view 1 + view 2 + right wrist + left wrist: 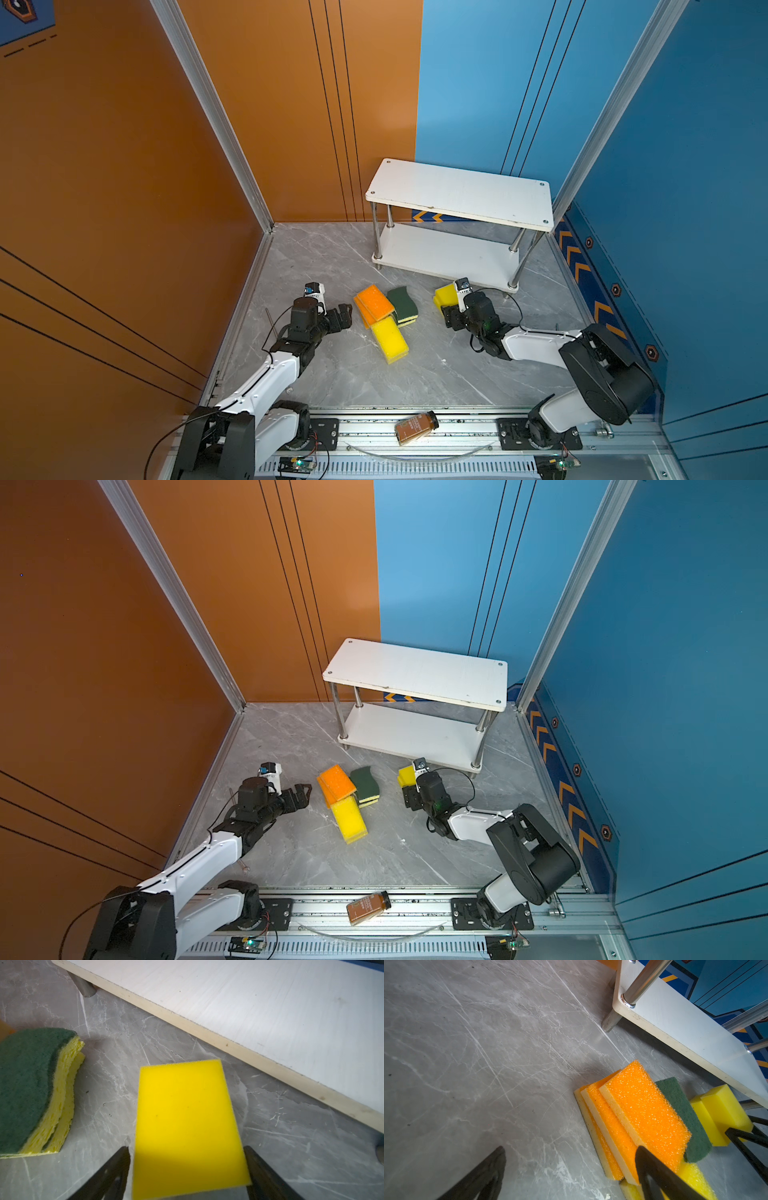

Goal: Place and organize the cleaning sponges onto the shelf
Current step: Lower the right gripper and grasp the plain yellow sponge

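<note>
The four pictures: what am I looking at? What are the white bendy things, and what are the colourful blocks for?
The white bendy things are robot arms, a left arm and a right arm. Each ends in a gripper, like a pinching hand. Two pictures look down from a camera above. The other two come from little cameras on the arms' wrists, so they see things close up. The blocks are cleaning sponges lying on the grey table: orange-topped sponges, green-topped sponges and plain yellow sponges. They belong on the white shelf, which holds none yet. The left gripper is open and holds nothing. The right gripper has its jaws either side of a yellow sponge; whether they pinch it already, I can't tell. A brown bottle lies on the front rail.
</note>
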### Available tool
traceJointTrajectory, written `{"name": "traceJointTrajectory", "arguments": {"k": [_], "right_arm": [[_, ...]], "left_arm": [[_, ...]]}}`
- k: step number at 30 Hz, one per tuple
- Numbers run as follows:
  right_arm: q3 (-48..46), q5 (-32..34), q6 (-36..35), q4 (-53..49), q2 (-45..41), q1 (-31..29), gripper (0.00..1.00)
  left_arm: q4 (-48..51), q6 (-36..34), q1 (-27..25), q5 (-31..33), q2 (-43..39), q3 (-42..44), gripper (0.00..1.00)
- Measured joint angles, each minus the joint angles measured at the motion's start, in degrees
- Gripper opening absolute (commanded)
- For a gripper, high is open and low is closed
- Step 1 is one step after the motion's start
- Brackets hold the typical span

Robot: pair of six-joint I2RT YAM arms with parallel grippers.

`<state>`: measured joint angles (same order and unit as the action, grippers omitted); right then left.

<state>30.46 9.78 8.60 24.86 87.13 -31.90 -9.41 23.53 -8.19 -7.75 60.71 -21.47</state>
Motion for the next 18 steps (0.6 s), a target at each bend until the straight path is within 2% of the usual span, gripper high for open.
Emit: {"name": "traceJointTrajectory", "arguments": {"k": [11, 18], "right_arm": [[0.0, 1.0, 0.5, -0.4, 0.0, 0.0, 0.67], [0.0, 1.0, 0.7, -0.8, -0.6, 0.0, 0.64]], "left_arm": [[0.1, 0.1, 0.0, 0.0, -0.4, 0.0, 0.98], [0.3, 0.1, 0.0, 0.0, -0.4, 0.0, 0.98]]}}
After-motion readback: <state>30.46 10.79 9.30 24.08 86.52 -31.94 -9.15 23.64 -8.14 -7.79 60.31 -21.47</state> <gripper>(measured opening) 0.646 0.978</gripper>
